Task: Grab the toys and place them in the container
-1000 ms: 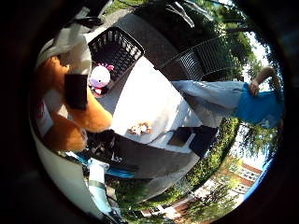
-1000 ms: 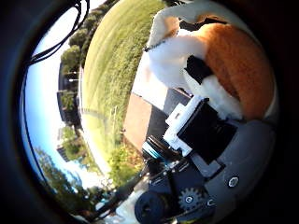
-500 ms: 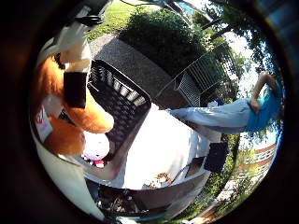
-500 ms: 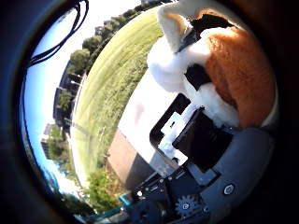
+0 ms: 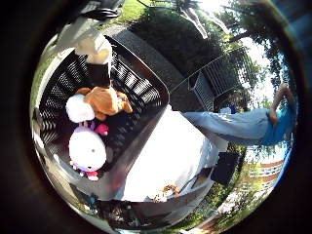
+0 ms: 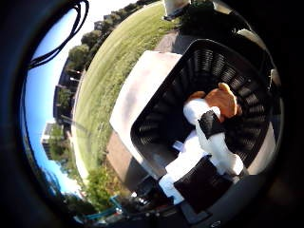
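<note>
A black slatted basket (image 5: 146, 92) stands on a white table (image 5: 165, 151). Inside it lies an orange and white plush toy (image 5: 105, 100), on its side, beside a round white toy with pink parts (image 5: 87, 148). My hand (image 6: 204, 156) hangs above the basket, its white and black fingers (image 5: 97, 58) stretched out over the orange plush and holding nothing. The plush is apart from the palm. A small brown and white toy (image 5: 163, 193) sits on the table near its edge, outside the basket.
A black box (image 5: 224, 168) rests at the table's far edge. A metal bench (image 5: 214, 83) stands on the paving beyond the table. Grass (image 6: 109, 71) surrounds the table on the other side.
The orange plush was held against my palm; now it lies in the basket beside the white toy, and my fingers have straightened. The hand has moved over the basket.
</note>
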Motion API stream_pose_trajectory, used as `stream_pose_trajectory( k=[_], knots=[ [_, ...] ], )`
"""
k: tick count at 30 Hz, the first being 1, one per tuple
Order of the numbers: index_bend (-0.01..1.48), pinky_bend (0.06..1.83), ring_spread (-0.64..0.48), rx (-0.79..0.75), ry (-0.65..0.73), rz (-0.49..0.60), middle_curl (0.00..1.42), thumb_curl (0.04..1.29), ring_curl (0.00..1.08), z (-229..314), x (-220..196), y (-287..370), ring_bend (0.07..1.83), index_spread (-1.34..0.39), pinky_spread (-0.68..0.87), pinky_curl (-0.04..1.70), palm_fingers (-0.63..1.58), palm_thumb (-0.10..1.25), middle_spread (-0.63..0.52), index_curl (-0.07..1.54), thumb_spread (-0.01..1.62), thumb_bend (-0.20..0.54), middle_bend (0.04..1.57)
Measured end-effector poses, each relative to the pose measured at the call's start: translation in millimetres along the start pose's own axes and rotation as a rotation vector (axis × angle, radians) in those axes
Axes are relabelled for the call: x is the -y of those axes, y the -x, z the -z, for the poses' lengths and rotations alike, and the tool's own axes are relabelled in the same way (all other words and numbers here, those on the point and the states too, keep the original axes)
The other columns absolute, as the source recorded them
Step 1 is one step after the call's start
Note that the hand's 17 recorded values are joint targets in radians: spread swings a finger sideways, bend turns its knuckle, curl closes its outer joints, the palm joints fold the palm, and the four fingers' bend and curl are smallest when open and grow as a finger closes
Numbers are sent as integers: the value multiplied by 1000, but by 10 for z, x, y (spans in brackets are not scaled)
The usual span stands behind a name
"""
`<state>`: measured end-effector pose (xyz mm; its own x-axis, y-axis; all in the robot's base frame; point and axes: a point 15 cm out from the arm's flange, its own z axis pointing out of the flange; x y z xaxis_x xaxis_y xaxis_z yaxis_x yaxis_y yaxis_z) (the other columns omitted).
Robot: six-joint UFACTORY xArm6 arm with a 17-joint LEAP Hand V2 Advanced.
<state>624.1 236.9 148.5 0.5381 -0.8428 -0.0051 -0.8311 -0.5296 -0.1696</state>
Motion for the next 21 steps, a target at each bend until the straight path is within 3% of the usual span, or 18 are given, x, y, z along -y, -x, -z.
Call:
stream_pose_trajectory(
  k=[6, 10, 14, 21],
  knots=[
    [151, 1110, 320, 7, 59, -28, 393, 540, 327, 1013, -385, -341, 659, -517, 502, 549, -112, 727, 118, 490, 1069, -33, 173],
    [150, 992, 319, 0, 108, -50, 367, 521, 307, 1811, -1005, -791, 599, -488, 505, 486, -94, 716, 105, 432, 1090, -31, 163],
    [167, 913, 312, -7, 193, -87, 350, 506, 296, 1890, -1808, -1213, 551, -470, 502, 441, -61, 710, 78, 401, 1099, -29, 165],
    [160, 822, 294, -98, 291, -123, 339, 480, 290, 1337, -3236, -1888, 504, -426, 498, 375, -1, 677, 48, 349, 1118, -32, 182]
  ],
)
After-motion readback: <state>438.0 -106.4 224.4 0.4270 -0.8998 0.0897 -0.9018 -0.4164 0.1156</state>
